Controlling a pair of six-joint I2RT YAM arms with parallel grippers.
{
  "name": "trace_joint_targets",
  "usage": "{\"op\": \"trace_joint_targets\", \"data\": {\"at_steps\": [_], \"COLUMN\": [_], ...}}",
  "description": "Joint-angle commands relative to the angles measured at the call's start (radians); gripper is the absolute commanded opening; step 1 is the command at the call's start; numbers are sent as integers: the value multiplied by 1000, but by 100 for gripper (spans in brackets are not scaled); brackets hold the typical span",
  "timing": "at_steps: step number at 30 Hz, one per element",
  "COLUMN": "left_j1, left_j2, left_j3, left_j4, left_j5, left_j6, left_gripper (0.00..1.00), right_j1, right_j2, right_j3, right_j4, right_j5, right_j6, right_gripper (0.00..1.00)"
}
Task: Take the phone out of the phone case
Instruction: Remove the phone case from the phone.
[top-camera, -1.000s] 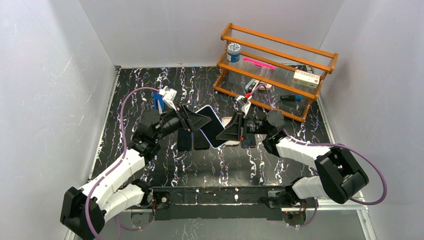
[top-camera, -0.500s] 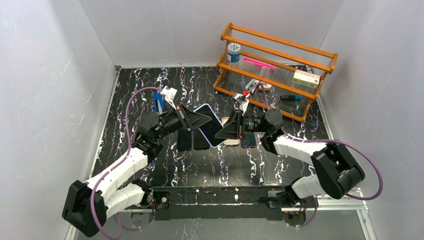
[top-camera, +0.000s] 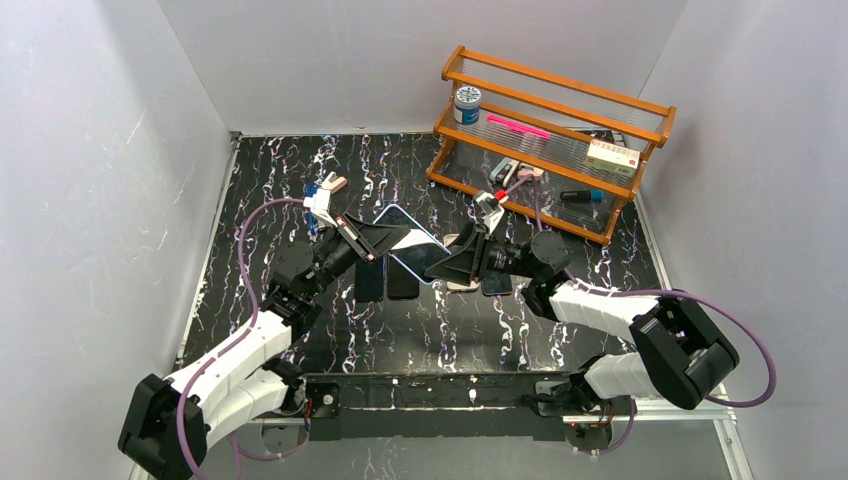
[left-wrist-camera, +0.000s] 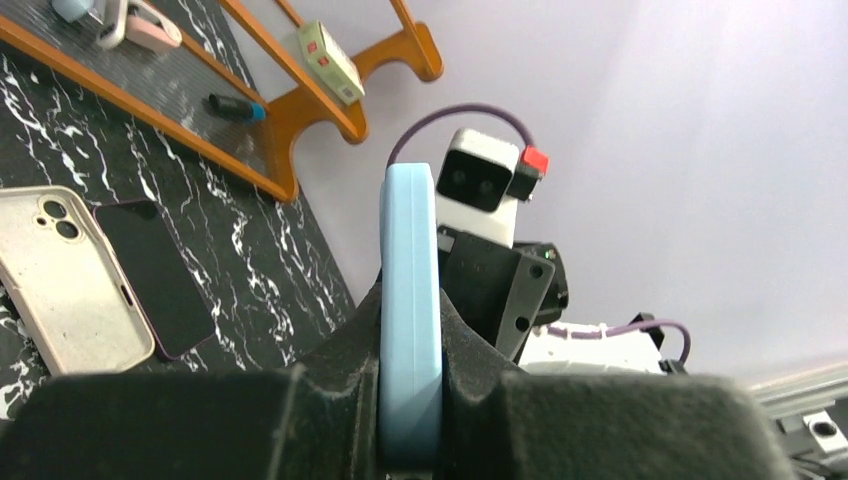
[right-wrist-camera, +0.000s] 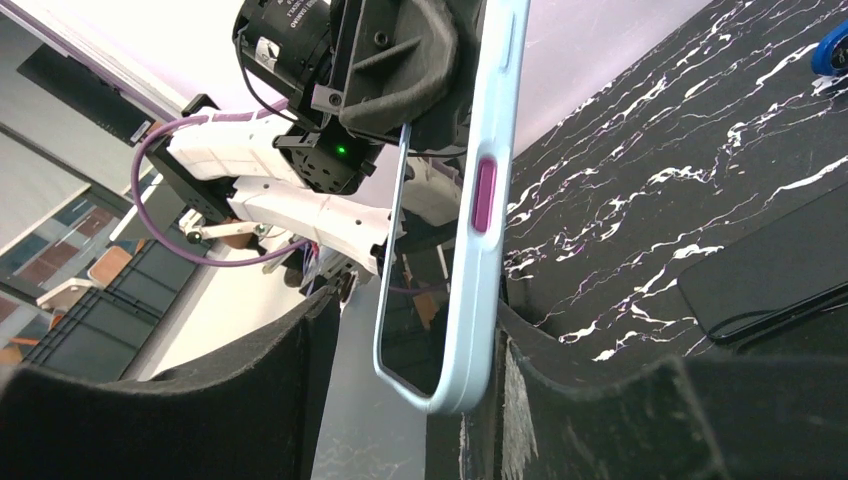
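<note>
The phone case (top-camera: 405, 243) is light blue with a magenta side button and hangs above the table between both arms. The phone's dark screen (right-wrist-camera: 425, 320) sits inside it. My left gripper (top-camera: 385, 240) is shut on one end, its two pads pressed flat on the case (left-wrist-camera: 410, 300). At the opposite end my right gripper (top-camera: 455, 262) stands open around the case (right-wrist-camera: 485, 150). There the case leans against the right-hand finger (right-wrist-camera: 560, 390), and a wide gap separates it from the other finger (right-wrist-camera: 250, 380).
Several dark phones (top-camera: 400, 285) and a beige case (left-wrist-camera: 60, 280) lie on the black marbled table under the arms. A wooden rack (top-camera: 555, 130) with small items stands at the back right. Grey walls close in both sides.
My left gripper closed on the phone case and my right gripper's jaws opened. The cased phone turned slightly in place.
</note>
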Motion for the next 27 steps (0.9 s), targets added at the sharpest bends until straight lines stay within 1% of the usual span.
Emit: {"op": "trace_joint_targets", "data": {"at_steps": [1, 9, 16, 20, 23, 27], "left_j1": [7, 7, 7, 7, 7, 7], "left_j2": [-25, -33, -24, -20, -19, -22], "left_j3": [-10, -33, -36, -40, -48, -52], "left_j4": [154, 181, 186, 185, 184, 182], "left_j5": [-173, -205, -197, -188, -179, -157], "left_j6": [-69, -90, -101, -123, -159, -198], "left_gripper": [0, 0, 0, 0, 0, 0], "right_j1": [25, 35, 38, 39, 39, 38], "right_j2": [-30, -9, 12, 28, 42, 44], "right_j3": [-16, -12, 3, 17, 25, 38], "right_j4": [82, 133, 160, 154, 149, 116], "right_j5": [26, 38, 38, 35, 36, 27], "right_j6": [-16, 10, 14, -9, -39, -144], "right_gripper": [57, 53, 44, 34, 24, 7]}}
